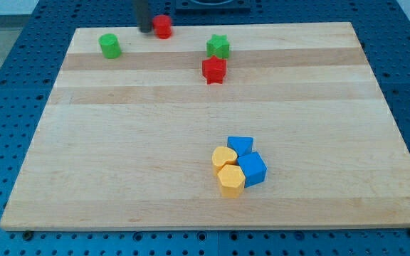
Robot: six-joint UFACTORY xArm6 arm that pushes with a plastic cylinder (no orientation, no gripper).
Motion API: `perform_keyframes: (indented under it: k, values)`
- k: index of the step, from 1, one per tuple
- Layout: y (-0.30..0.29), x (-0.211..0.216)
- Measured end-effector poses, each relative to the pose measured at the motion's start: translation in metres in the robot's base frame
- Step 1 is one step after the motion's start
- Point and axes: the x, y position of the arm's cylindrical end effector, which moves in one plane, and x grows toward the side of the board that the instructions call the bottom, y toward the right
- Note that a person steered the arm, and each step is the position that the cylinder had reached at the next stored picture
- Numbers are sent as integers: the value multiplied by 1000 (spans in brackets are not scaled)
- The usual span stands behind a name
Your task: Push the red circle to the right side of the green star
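Eight blocks on pale wooden board (155, 135), blue pegboard (6, 85) around.

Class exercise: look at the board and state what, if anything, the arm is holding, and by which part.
Nothing is held. My tip only pushes: it sits at the view's top, just left of the red circle, apparently against its left side. The green star lies further right.

Setting: laboratory or robotics test bench | Evidence: pale wooden board (191, 142) laid flat on a blue perforated base plate (6, 107) with a regular grid of mounting holes, visible on left, right and near sides | Contents: small coloured plastic blocks only | Far edge: dark equipment, unclear
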Motion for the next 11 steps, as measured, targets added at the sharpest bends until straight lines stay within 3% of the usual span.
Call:
perform_keyframes:
  k: [1,2,3,4,6,8,9,10,11]
  values:
    - [69,33]
    - [24,33]
    - [-12,-5]
    - [-7,-6]
    - [144,-4]
    - [157,7]
    - [183,61]
    - [192,81]
    - [188,33]
